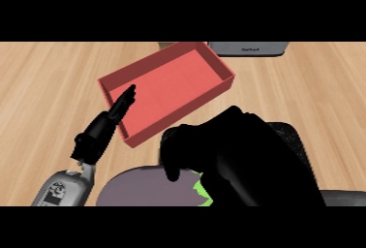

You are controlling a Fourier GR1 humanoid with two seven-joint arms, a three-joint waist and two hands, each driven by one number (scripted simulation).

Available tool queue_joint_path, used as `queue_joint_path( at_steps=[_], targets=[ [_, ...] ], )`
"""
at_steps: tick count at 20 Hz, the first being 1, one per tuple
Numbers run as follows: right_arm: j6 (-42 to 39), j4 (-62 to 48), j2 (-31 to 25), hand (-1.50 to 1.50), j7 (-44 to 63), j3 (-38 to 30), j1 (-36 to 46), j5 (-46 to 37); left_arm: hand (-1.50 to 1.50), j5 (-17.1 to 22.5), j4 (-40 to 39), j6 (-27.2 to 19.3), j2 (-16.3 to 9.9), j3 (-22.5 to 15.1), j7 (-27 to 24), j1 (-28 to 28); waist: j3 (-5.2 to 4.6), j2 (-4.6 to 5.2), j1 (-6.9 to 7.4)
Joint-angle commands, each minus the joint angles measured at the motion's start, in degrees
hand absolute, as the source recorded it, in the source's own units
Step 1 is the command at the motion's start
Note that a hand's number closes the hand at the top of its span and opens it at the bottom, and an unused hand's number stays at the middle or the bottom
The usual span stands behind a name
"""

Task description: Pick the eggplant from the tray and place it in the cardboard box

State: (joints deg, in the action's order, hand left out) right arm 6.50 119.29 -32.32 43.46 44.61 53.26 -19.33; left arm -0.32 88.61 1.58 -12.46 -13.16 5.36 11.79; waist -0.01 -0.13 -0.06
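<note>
- Right hand (243,155): fingers curled down over the eggplant (146,189), whose purple body and green stem show beneath, low in the view.
- Left hand (107,126): fingers straight, at the red box (178,72) rim.
- Wooden desk (43,87); grey appliance (250,48) behind.

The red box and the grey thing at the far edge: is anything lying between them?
No. In the head view, only bare wooden counter shows between the red box and the grey appliance.

eggplant (154,189) half hidden under right robot hand (236,150) — tray (289,133) mostly covered
</note>
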Motion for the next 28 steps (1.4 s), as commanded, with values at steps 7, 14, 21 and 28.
queue_joint_path(
  at_steps=[7, 14, 21, 28],
  targets=[
    [-7.7, -15.7, 11.9, 1.50, -2.8, -11.7, 5.8, 0.1, 0.00, -2.6, 2.1, 0.5, 1.1, -0.9, -2.8, -5.3, -0.03, 0.05, 0.93],
    [-8.5, -33.2, 19.1, 1.50, -12.4, -17.9, 11.0, -2.2, 0.00, 0.0, -0.4, 3.9, 0.2, 3.7, 0.4, 1.9, -0.03, 0.24, 0.97],
    [-7.8, -43.7, 23.5, 1.50, -16.5, -18.9, 13.6, -10.9, 0.00, -2.2, -5.1, 3.3, 2.8, 3.5, -3.6, 1.8, -0.04, 0.23, 0.47],
    [-3.6, -61.8, 26.3, 1.50, -28.9, -20.8, 14.5, -15.6, 0.00, -3.6, 0.3, 2.7, 4.1, 1.6, 0.7, 0.4, -0.01, 0.33, 0.99]
  ],
)
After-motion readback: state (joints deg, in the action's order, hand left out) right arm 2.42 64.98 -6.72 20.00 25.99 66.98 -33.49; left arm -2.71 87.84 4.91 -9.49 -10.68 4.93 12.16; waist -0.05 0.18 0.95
